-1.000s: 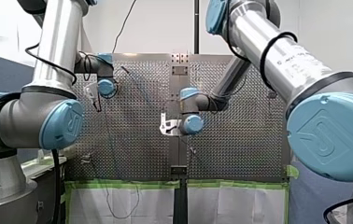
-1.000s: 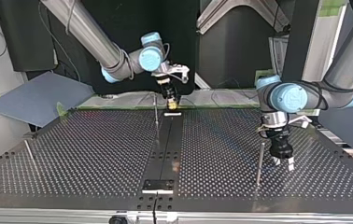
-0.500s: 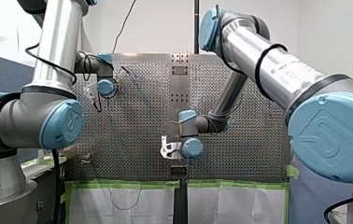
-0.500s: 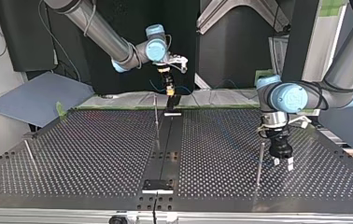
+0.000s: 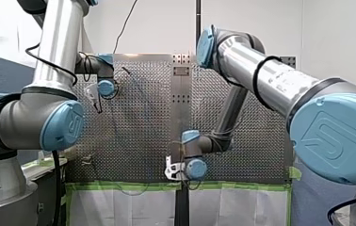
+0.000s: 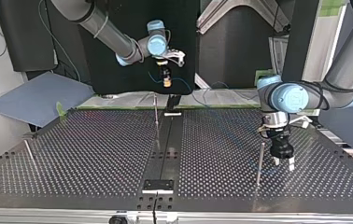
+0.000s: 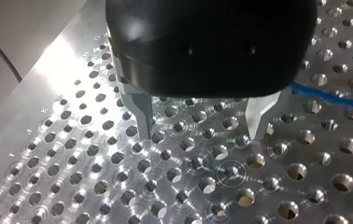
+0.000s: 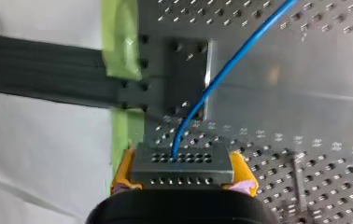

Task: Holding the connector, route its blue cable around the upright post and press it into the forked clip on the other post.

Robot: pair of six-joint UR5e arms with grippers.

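My right gripper (image 8: 184, 184) is shut on the grey connector (image 8: 182, 163), which sits between its yellow pads. The blue cable (image 8: 233, 58) runs from the connector out over the perforated table. In the top view this gripper (image 6: 166, 81) hangs high beyond the table's far edge, behind a thin upright post (image 6: 156, 114). My left gripper (image 7: 201, 126) is open just above the plate with nothing between its metal fingers; the blue cable (image 7: 328, 95) passes beside it. In the top view it (image 6: 284, 161) stands close beside a second post (image 6: 260, 161).
A third thin post (image 6: 30, 153) stands at the top view's left. A dark strip (image 6: 165, 144) runs down the table's middle to a small black block (image 6: 158, 185). Green tape (image 8: 123, 37) lines the table's edge by the arms.
My right arm has carried the connector back over the table's edge nearest the arms, downwards in the front view, up and away in the top view. My left arm has stayed put.
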